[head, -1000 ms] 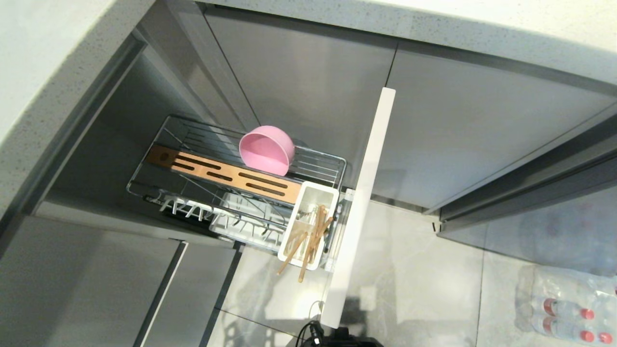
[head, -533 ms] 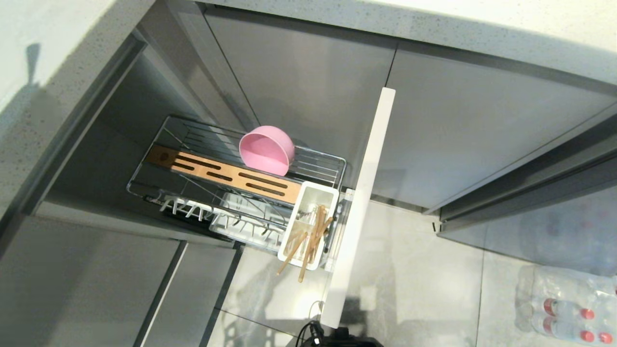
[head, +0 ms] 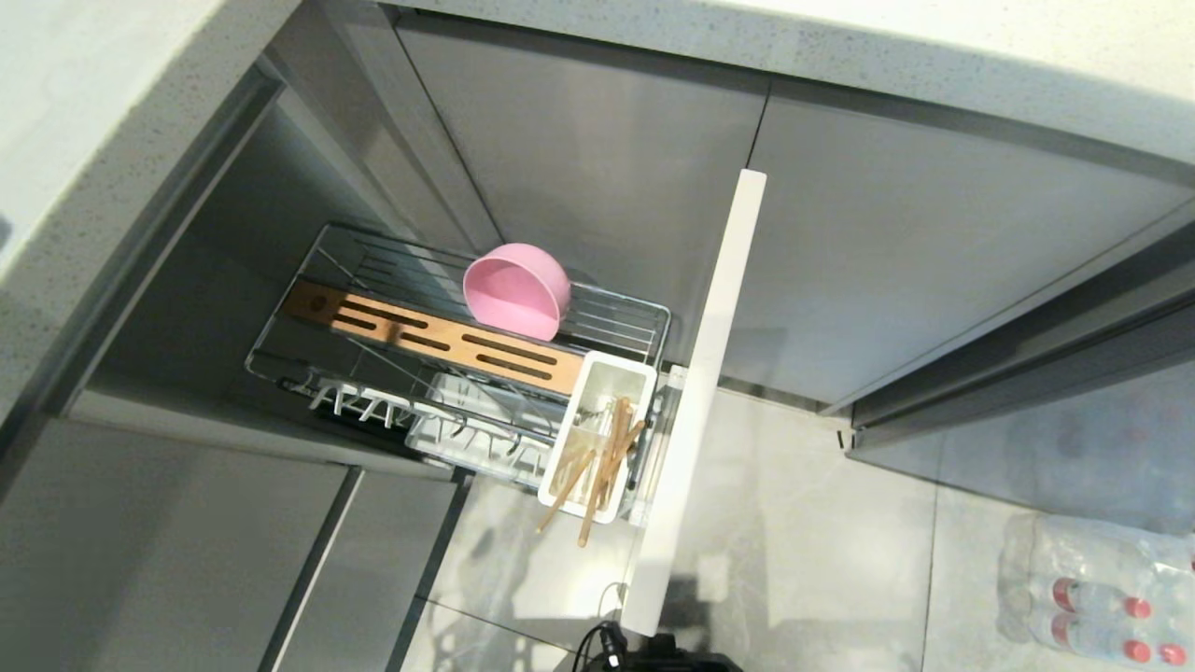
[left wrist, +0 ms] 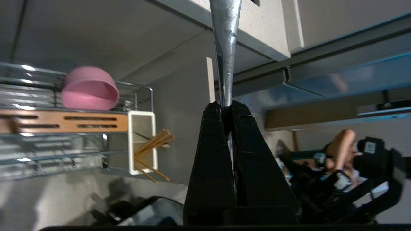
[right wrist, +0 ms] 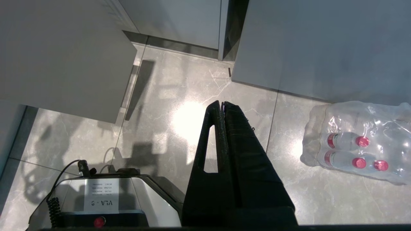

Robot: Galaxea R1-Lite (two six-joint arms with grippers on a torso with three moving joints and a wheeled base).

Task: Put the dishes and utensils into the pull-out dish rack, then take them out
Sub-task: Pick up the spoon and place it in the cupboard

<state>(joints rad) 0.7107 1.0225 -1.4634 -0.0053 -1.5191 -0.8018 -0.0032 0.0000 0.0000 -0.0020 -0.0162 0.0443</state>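
Head view: bowl (head: 516,290) sitting in rack (head: 653,322), chopsticks (head: 597,467) in cup (head: 597,439).

Left wrist: left end effector (left wrist: 226,110) clamping spoon (left wrist: 225,48); should be lowering it handle-first, w/o knocking chopsticks.

Right wrist: right end effector (right wrist: 222,106) hanging together, idle, over floor (right wrist: 179,96).

spoon (left wrist: 225,48) bowl cut off — blurred

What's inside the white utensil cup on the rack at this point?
The white utensil cup holds wooden chopsticks, leaning out over its front edge. No spoon stands in it: the left gripper is shut on the silver spoon away from the rack. The cup's bottom is hidden by its walls.
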